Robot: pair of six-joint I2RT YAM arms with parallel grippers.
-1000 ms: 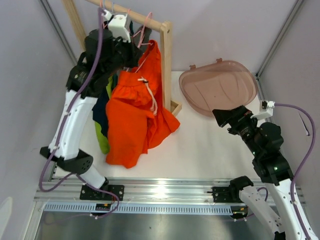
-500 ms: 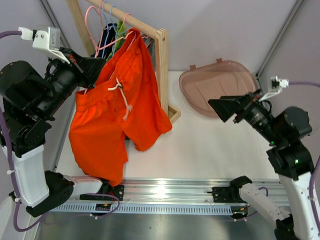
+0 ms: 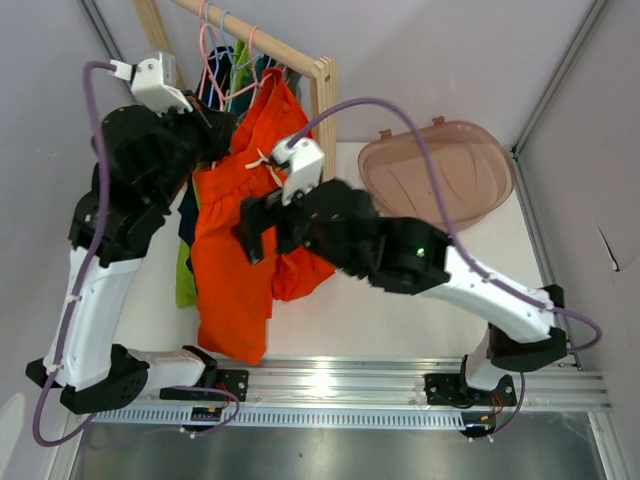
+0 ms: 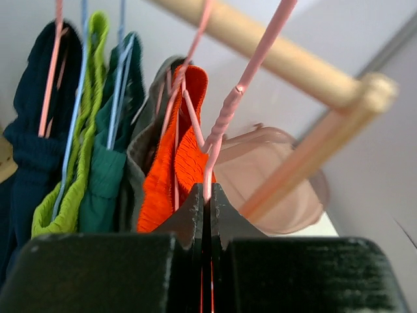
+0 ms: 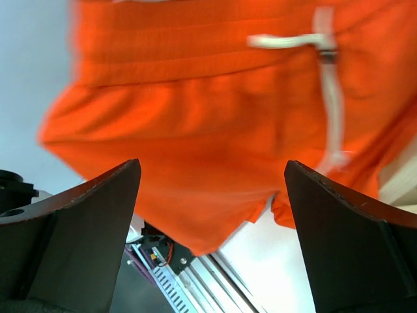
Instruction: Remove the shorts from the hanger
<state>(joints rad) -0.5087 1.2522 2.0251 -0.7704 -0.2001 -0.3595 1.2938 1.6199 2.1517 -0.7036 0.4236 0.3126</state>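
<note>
Under the round wooden rail (image 4: 287,55), the left gripper (image 4: 207,192) pinches the thin pink hanger (image 4: 225,120) of the soft orange shorts (image 5: 195,130); the right gripper (image 5: 212,169) stands wide apart.

orange shorts (image 5: 195,150) blurred, cut off at top edge in right wrist view, navy shorts (image 4: 26,156) cropped at left edge in left wrist view
</note>
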